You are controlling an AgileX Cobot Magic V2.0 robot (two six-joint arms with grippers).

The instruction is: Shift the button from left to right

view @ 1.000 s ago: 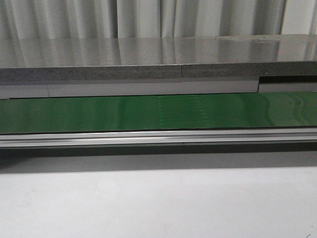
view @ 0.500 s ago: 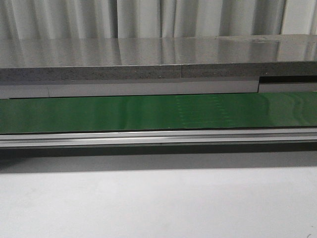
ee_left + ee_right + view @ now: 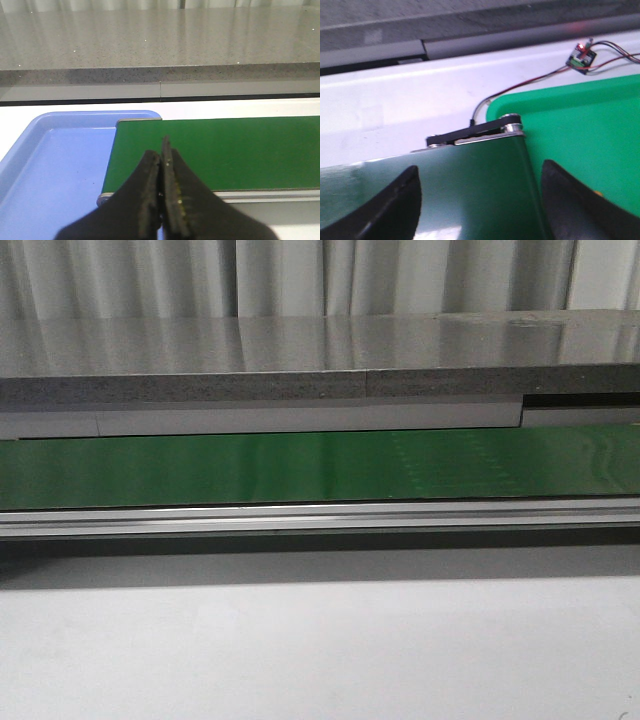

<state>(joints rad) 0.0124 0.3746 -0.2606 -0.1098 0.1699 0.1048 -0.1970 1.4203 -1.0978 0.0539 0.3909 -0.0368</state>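
Pale curtains (image 3: pixel 300 275) hang at the back of the room, and in front of them a grey speckled stone counter (image 3: pixel 300 345) runs the full width, its top glossy with reflections. Below it a green conveyor belt (image 3: pixel 250 468) stretches from side to side, edged along its near side by a silvery aluminium rail (image 3: pixel 300 518), with a plain white tabletop (image 3: pixel 300 650) nearest to where I stand. In the front view neither arm shows. Starting at the left end of the belt, the left wrist camera shows a light blue tray (image 3: pixel 55 170) sitting against the belt's end, its floor bare, at about nine o'clock from the left gripper (image 3: pixel 163 155). That gripper's two black fingers (image 3: pixel 149 185) are pressed together with only a thin seam between them, pinching nothing, their tips over the belt's left end right by the tray's edge. Moving across to the right end, the right gripper (image 3: pixel 479 175) has its jaws spread wide, one dark finger on either side of the belt end and its roller (image 3: pixel 512 129). At about three o'clock from it lies a bright green tray (image 3: pixel 580 125), and at about one o'clock a small circuit board (image 3: pixel 581 57) with red and black wires (image 3: pixel 530 81) rests on the white surface. I cannot find the button in any view.
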